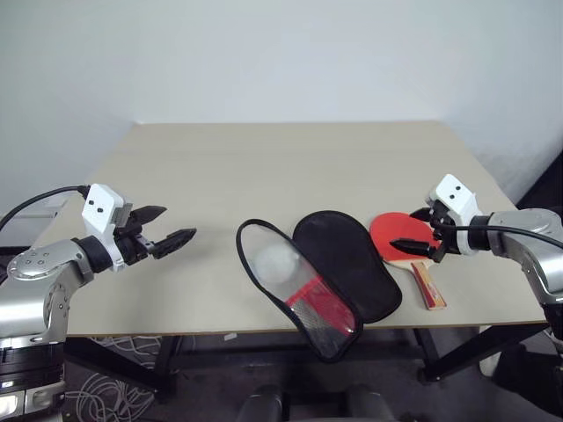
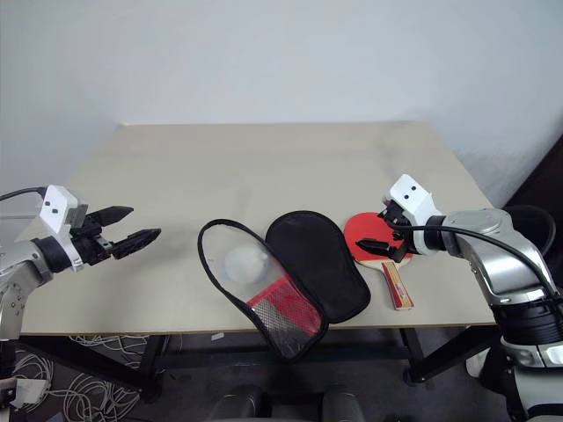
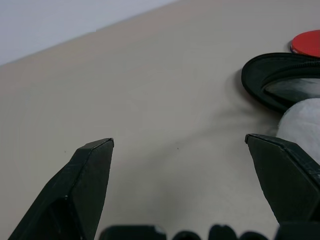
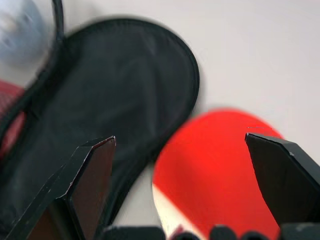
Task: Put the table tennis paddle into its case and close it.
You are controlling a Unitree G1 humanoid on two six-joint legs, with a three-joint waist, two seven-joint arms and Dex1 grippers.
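Red paddle (image 1: pixel 398 236) sits lower right on the surface (image 1: pixel 290 167), handle toward the bottom edge, right under the wide-open right pincer (image 1: pixel 420 246). Case (image 1: pixel 327 277) lies unzipped beside it; left pincer (image 1: pixel 172 230), also wide, is far off.

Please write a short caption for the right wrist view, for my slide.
Open right gripper above the red table tennis paddle, beside the open case with black lining.
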